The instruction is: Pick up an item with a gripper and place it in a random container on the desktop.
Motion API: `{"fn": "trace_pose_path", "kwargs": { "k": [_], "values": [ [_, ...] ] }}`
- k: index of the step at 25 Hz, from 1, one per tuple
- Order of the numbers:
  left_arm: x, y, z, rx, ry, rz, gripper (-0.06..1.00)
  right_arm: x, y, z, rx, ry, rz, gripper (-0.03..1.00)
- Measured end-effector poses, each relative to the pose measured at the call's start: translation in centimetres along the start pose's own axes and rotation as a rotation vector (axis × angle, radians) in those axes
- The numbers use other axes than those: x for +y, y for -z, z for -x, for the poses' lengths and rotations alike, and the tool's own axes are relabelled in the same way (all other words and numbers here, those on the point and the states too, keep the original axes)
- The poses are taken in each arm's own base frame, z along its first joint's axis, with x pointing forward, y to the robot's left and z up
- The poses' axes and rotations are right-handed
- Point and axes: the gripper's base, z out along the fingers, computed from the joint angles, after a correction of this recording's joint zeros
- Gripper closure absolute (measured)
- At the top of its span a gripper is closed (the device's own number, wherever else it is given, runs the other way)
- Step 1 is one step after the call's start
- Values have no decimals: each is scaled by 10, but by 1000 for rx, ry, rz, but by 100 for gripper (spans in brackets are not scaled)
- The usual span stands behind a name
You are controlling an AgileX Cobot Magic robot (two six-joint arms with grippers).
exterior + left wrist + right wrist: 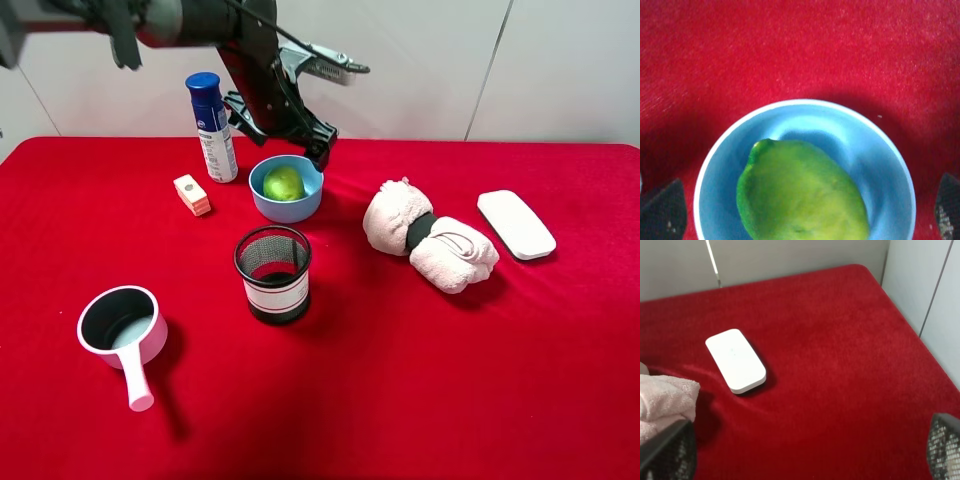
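Since the lime (284,182) already lies inside the blue bowl (285,211), the placing looks done, and what matters now is how the left hand (318,149) stands to it. That hand hangs directly over the bowl. Its fingers (662,212) are spread wide, one past each side of the rim, and touch neither bowl nor fruit. From its wrist camera, the lime's long axis slants across the line between the two fingers. I judge a straight rise would clear it without disturbing the bowl.

The right hand (805,450), also spread and holding nothing, is well apart out of the head camera's view, facing across the red counter (450,380) towards a flat white case (736,360). The mesh cup (273,273) and pink pot (122,325) show nothing inside.
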Motion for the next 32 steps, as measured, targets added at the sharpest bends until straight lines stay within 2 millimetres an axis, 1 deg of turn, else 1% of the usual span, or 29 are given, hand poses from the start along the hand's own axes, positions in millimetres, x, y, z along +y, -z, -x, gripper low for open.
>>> {"fn": "trace_pose_path", "kwargs": {
  "k": [4,9,15,20,27,32],
  "values": [
    [1,29,2,-3,3,1,-5,0,0,0,0,0,0,27],
    [3,62,0,21,7,4,-5,0,0,0,0,0,0,27],
    [4,108,-10,94,17,-8,-5,0,0,0,0,0,0,27],
    [4,140,-21,153,24,-20,-5,0,0,0,0,0,0,27],
    [2,182,-23,60,37,-51,-5,0,0,0,0,0,1,27],
    [2,214,-29,-8,42,-62,-5,0,0,0,0,0,1,27]
  ]
}}
